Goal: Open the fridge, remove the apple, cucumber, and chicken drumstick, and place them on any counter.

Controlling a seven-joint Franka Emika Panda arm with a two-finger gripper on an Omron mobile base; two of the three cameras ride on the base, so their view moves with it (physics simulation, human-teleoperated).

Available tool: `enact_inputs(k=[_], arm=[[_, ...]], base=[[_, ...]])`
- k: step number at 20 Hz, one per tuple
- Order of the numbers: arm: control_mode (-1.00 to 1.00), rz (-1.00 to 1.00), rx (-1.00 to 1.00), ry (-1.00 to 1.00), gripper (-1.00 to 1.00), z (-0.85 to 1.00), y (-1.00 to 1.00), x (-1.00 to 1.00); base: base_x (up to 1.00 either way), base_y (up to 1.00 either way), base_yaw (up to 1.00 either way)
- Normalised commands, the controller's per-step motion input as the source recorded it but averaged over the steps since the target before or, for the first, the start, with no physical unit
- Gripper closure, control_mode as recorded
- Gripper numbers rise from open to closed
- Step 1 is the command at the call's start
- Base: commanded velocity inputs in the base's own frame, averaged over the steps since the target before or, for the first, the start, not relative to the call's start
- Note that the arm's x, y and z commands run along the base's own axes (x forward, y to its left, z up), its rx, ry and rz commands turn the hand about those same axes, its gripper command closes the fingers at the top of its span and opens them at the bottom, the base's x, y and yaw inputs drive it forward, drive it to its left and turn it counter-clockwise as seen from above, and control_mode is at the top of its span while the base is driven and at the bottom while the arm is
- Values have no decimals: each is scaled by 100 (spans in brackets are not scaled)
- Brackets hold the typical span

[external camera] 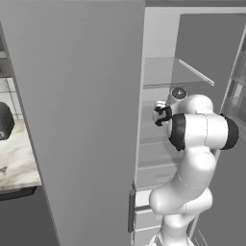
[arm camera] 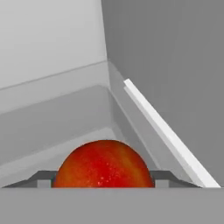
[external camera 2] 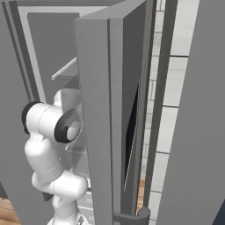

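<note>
You are on the first of the three removals: the fridge [external camera: 77, 120] stands open and the arm reaches inside it, above a glass shelf [arm camera: 65, 127]. In the hand view the apple [arm camera: 103, 164] sits right between the fingertips [arm camera: 43, 178] of the end effector [arm camera: 103, 183], which flank it closely on both sides. Whether they actually press on it you cannot tell (contact is hidden at the bottom edge). Relative to the fridge, the apple is inside, near the back wall and a side wall. Being round, it has no long axis or heading to mind. Your next move, I judge, calls for confirming the grip, then drawing straight back out past the open door toward the tabletop [external camera: 17, 158] beside the fridge.
</note>
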Motion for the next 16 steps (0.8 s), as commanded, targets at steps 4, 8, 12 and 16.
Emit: enact_inputs(k=[4,8,12,16], arm=[[-100,0,1,5,100,-100,3,-100],[-100,0,8,9,100,3,7,-100],[-100,0,7,34,100,83,22,-87],[-100,0,2,38,100,48,42,-91]], base=[[0,0,0],[0,0,0],[0,0,0],[0,0,0]])
